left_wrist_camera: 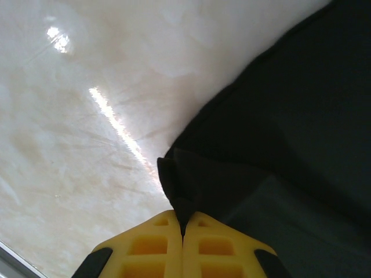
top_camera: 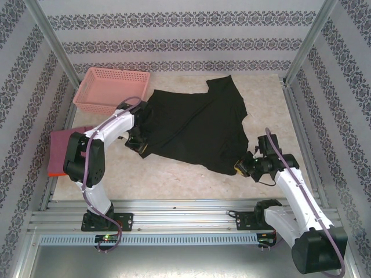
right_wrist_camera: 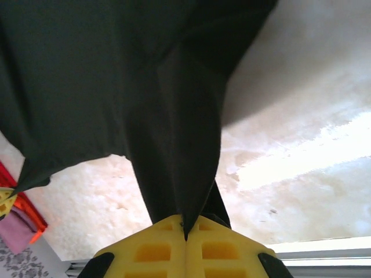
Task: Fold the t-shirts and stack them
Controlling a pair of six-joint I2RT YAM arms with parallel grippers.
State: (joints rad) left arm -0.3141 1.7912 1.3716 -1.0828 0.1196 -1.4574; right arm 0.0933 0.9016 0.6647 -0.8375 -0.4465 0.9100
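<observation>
Inspection runs from the left side across.

At the left edge of the table [top_camera: 174, 182], a folded dusty-pink t-shirt [top_camera: 62, 145] is noted lying flat. The edge of an orange t-shirt [top_camera: 55, 172] is seen under its near side. Behind these, at the far left corner, a pink plastic lattice basket [top_camera: 113, 90] is placed upright.

The left gripper [top_camera: 139, 147] is found clenched on the left edge of the black t-shirt [top_camera: 194, 127]. In the left wrist view its yellow pads [left_wrist_camera: 156, 246] are pressed together at the left gripper [left_wrist_camera: 183, 223], with a folded point of the black t-shirt [left_wrist_camera: 290, 145] pinched between them above the table [left_wrist_camera: 87, 145].

The black t-shirt is spread across the middle of the table, creased, with one part projecting toward the far right. Its far left edge lies near the basket; contact cannot be confirmed.

The right gripper [top_camera: 240, 168] is found clamped on the near right corner of the garment. In the right wrist view the black t-shirt [right_wrist_camera: 87, 75] is drawn taut from the right gripper [right_wrist_camera: 185, 226], held clear of the table [right_wrist_camera: 290, 116], and a shadow is cast beneath it.

The tabletop is recorded as pale beige, marbled and glossy, with bright reflections. The enclosure is lined with white wallpaper [top_camera: 185, 35] carrying dark floral bands and is framed by aluminium posts [top_camera: 55, 43]. An aluminium rail [top_camera: 174, 223] is fitted along the near edge.
</observation>
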